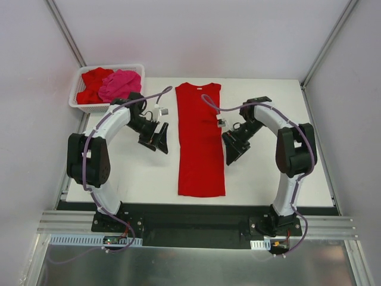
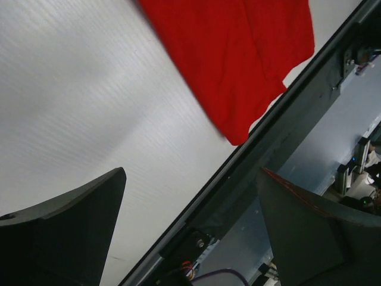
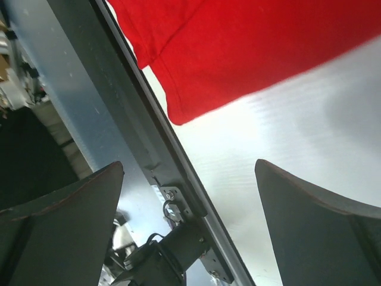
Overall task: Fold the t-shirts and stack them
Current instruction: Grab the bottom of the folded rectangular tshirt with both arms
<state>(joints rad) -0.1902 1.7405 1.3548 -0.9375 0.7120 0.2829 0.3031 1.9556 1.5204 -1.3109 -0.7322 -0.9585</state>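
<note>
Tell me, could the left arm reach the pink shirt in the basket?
Probably yes: the pink t-shirt lies uncovered on top in the white basket, and the left arm is close beside it, jaws open.

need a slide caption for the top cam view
Red t-shirt folded to a narrow strip on the table, open left fingers and right fingers flanking it; basket holds more shirts.

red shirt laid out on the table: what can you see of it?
The red t-shirt is plain, unprinted soft cloth. It lies flat on the white table between the two arms. Its sides look folded in, making a long narrow rectangle, with the collar at the far end and the hem near the table's near edge. The cloth is slightly creased. The left gripper and right gripper are open close beside its long edges, and neither is gripping it.
</note>
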